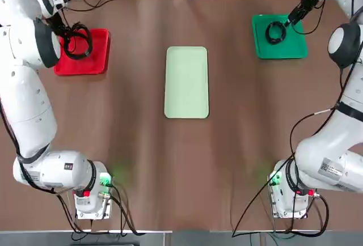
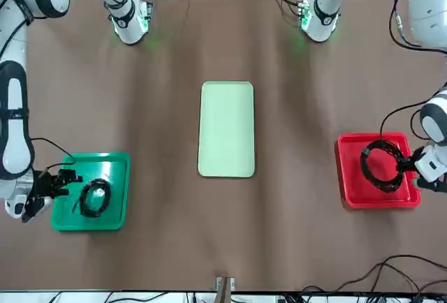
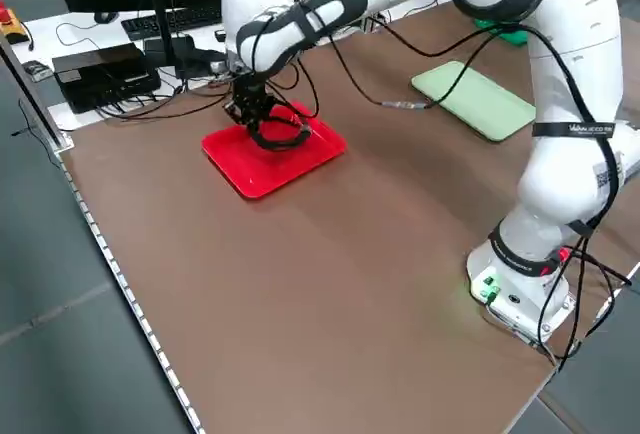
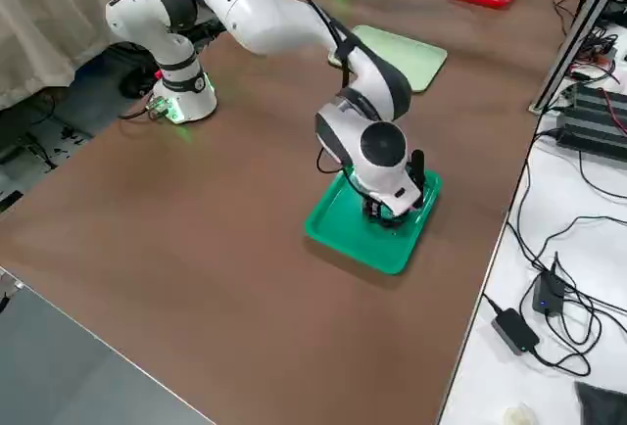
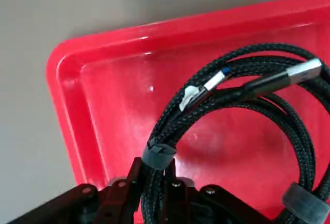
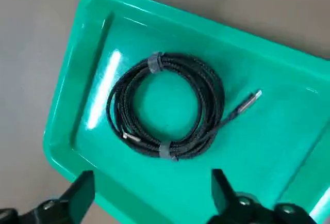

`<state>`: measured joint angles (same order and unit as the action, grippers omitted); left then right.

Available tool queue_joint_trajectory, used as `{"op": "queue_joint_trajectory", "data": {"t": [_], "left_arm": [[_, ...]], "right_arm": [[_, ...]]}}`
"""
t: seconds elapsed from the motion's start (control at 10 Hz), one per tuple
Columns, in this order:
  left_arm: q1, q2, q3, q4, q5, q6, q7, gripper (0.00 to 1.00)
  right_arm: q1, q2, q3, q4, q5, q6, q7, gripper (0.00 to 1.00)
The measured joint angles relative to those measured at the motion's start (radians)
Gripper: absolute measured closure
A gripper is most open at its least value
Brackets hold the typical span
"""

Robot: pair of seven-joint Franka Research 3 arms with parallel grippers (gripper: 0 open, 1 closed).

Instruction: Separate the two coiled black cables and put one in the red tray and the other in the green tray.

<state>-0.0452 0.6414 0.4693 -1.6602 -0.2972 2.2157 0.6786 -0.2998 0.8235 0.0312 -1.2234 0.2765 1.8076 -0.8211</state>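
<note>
- On the brown table (image 1: 198,166), the pale green tray (image 1: 186,83) is taken as the landmark; nothing needs to be set on it.
- The red tray (image 1: 102,67) is placed well to the robot's left of the landmark. Its outer edge is partly hidden under the left arm in the front view.
- The green tray (image 1: 298,50) is placed well to the robot's right of the landmark.
- The left gripper (image 5: 154,164), over the red tray left of the landmark, is closed on one side of the larger coil (image 5: 165,126). The coil should be lowered until it is borne by the tray, then let go gently and backed away from straight, so that no loop is dragged. Whether it is already fully resting there cannot be told.
- The right gripper (image 6: 152,175), right of the landmark, is spread open, with nothing held. It should be raised clear of the smaller coil before being swung aside.
- The smaller coil (image 6: 211,100) is laid flat inside the green tray, right of the landmark, so the pair can be judged separated.
- The larger coil's silver connector (image 5: 304,70) is seen, but part of its loop is cut off in the left wrist view.
</note>
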Motion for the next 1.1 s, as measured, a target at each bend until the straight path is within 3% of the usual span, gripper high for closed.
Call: {"op": "queue_joint_trajectory", "data": {"t": [0.2,0.4,0.7,0.9,1.1], "left_arm": [[0.015,0.004,0.001,-0.007,-0.014,0.025,0.004,0.78],[0.024,0.005,0.001,-0.01,-0.034,0.033,0.022,0.51],[0.014,-0.023,-0.003,0.001,-0.036,0.04,0.027,0.03],[0.006,-0.119,-0.018,0.01,-0.036,0.031,0.017,0.0],[-0.004,-0.226,-0.069,0.011,-0.011,0.008,-0.126,0.0]], "right_arm": [[0.01,-0.019,0.003,0.039,-0.026,-0.091,0.0,0.0],[0.014,-0.076,0.003,0.105,-0.029,-0.182,0.005,0.0],[0.031,-0.232,0.006,0.126,-0.051,-0.216,0.098,0.0],[0.046,-0.284,0.007,0.126,-0.075,-0.219,0.246,0.0],[0.088,-0.329,0.009,0.127,-0.121,-0.237,0.433,0.0]]}}
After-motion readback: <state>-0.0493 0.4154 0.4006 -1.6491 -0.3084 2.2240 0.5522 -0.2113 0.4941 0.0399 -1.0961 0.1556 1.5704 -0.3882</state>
